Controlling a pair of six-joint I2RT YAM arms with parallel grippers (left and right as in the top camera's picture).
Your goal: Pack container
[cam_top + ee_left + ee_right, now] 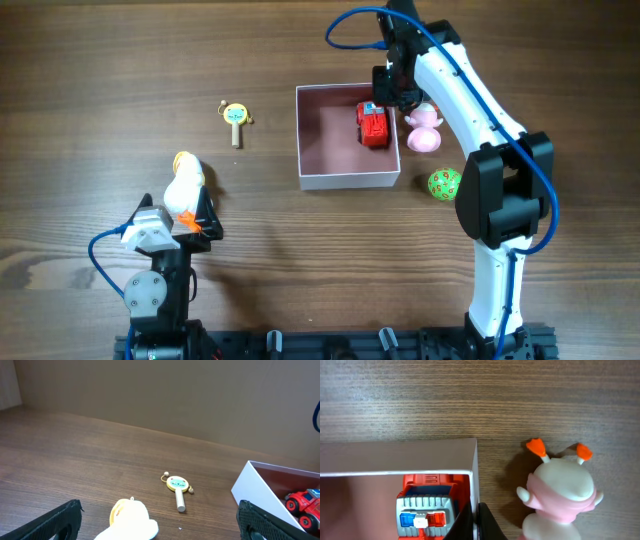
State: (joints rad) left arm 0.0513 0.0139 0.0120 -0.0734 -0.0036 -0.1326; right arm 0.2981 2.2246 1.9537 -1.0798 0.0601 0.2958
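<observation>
The container (pixel 348 181), a shallow white-walled box with a pink inside, sits mid-table with a red toy truck (pixel 373 125) in its right half. My right gripper (pixel 396 97) is shut on the container's right wall. The right wrist view shows its fingertips (pixel 476 510) pinching that white wall (pixel 474 467), with the truck (pixel 427 505) just inside it. A pink toy (pixel 560 495) with orange feelers lies just outside. My left gripper (pixel 160 510) is open, its fingers either side of a white and yellow duck (pixel 131 520) at front left (pixel 184 186).
A small yellow rattle (pixel 235 115) on a wooden stick lies left of the container. A green spotted ball (pixel 444 184) rests by the container's front right corner, under the right arm. The pink toy (pixel 424 128) lies a little way off the right wall.
</observation>
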